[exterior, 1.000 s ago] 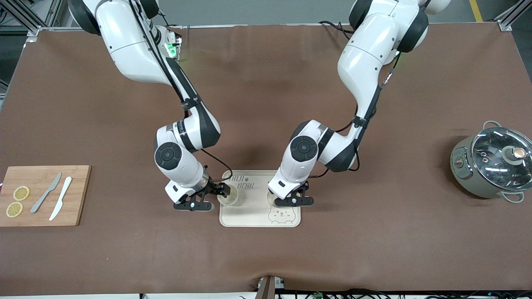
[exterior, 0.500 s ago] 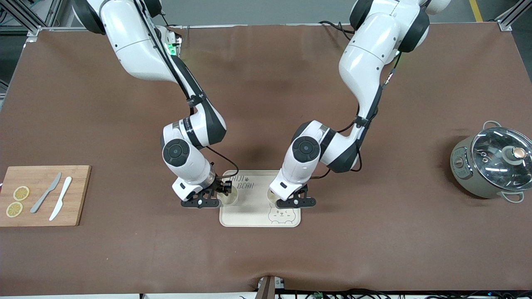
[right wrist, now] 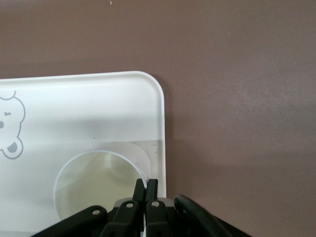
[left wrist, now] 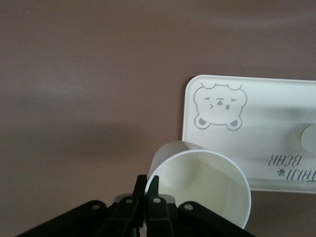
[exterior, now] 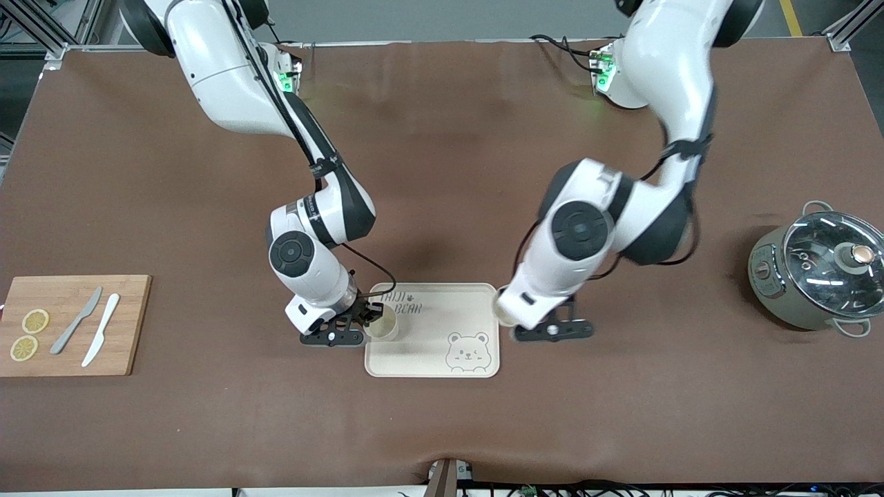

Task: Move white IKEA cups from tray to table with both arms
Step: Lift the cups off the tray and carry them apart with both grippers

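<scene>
A cream tray (exterior: 435,324) with a bear print lies at the table's middle. My right gripper (exterior: 369,319) is shut on the rim of one white cup (exterior: 383,323), which stands upright on the tray by its edge toward the right arm's end. In the right wrist view the fingers pinch that cup's (right wrist: 96,185) wall near the tray's corner (right wrist: 155,89). My left gripper (exterior: 510,321) is shut on the rim of the other white cup (exterior: 502,313), held just off the tray's edge toward the left arm's end. In the left wrist view this cup (left wrist: 202,182) hangs tilted over the brown table beside the tray (left wrist: 256,123).
A wooden cutting board (exterior: 128,324) with two lemon slices and two knives lies at the right arm's end. A grey pot (exterior: 818,276) with a glass lid stands at the left arm's end. Brown mat covers the table.
My left arm has risen and swung toward its own end of the table, carrying its cup off the tray and uncovering the bear print. My right gripper has stayed at its cup.
</scene>
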Motion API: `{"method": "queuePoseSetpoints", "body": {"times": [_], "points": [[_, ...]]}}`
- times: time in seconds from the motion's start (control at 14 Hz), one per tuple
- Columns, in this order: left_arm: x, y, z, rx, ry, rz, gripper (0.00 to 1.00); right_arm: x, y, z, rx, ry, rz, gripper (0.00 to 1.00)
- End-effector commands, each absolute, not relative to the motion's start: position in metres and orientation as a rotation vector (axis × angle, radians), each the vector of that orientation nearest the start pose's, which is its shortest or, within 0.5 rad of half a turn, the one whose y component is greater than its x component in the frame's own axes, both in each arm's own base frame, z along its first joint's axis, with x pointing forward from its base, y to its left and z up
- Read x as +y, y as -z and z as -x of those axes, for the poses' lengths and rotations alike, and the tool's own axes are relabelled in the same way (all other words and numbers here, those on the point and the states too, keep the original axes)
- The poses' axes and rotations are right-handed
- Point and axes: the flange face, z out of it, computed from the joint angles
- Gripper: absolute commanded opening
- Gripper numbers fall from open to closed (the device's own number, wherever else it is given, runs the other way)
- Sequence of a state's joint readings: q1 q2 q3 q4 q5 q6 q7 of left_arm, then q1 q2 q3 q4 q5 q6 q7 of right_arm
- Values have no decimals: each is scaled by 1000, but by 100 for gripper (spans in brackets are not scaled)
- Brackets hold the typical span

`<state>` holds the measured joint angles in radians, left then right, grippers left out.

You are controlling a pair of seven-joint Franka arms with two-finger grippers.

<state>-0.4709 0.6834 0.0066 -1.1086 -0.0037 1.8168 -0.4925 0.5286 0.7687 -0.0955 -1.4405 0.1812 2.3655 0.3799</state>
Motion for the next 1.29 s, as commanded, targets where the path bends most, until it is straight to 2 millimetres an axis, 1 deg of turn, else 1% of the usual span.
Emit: {"method": "queuePoseSetpoints", "body": {"times": [0.0,0.07,0.14,0.21,0.29,0.36,0.43,0.57,0.71,0.79,0.93,1.07,1.21], "points": [[-257,-434,-648,1,-53,3155,0,321,-281,-677,86,220,2972,0],[-224,-437,-644,68,-68,3150,0,313,-289,-680,100,213,2975,0],[-198,-438,-638,171,-64,3148,0,304,-294,-682,111,175,2991,0],[-162,-435,-634,219,-54,3149,0,297,-316,-685,115,171,2996,0],[-136,-431,-627,252,-21,3151,0,281,-331,-688,132,164,3008,0],[-115,-423,-620,269,9,3151,0,265,-347,-689,144,164,3027,0],[-101,-412,-613,277,31,3151,0,252,-364,-689,126,155,3045,0],[-86,-390,-602,300,83,3152,0,221,-381,-687,84,83,3067,0],[-81,-365,-584,290,118,3152,0,187,-390,-686,33,75,3075,0],[-79,-351,-574,288,125,3151,0,171,-389,-686,-23,77,3086,0],[-77,-330,-556,287,135,3150,0,137,-387,-690,-76,77,3089,0],[-75,-313,-541,284,123,3151,0,101,-383,-698,-153,105,3091,0],[-70,-301,-532,235,81,3175,0,68,-380,-705,-188,137,3093,0]]}}
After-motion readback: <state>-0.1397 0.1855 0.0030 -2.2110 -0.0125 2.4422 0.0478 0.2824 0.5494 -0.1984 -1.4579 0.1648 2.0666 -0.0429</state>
